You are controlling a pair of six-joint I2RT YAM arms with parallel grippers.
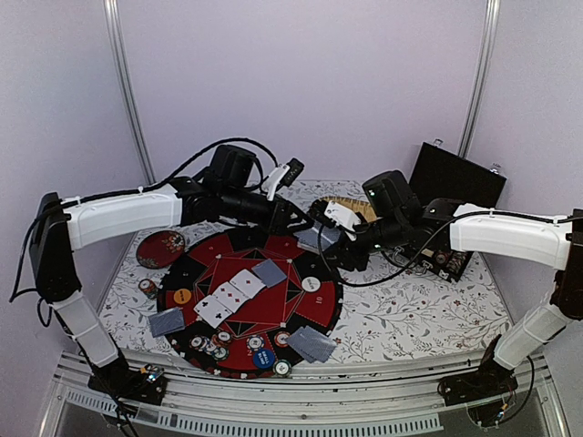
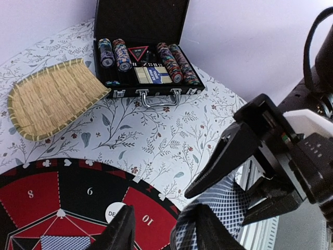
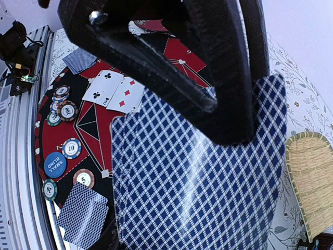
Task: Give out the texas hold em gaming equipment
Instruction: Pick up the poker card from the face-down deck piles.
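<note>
Near the centre of the top view, a stack of blue-backed cards (image 3: 197, 172) is pinched by the right gripper (image 3: 223, 117) above the mat (image 1: 228, 250). The left gripper (image 2: 156, 232) beside it is not closed. Dealing seems in hand; next, one card must be drawn off.

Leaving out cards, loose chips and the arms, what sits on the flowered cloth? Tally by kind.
Straw tray: 1
Red dish: 1
Black case: 1
Round game mat: 1
Total: 4
</note>
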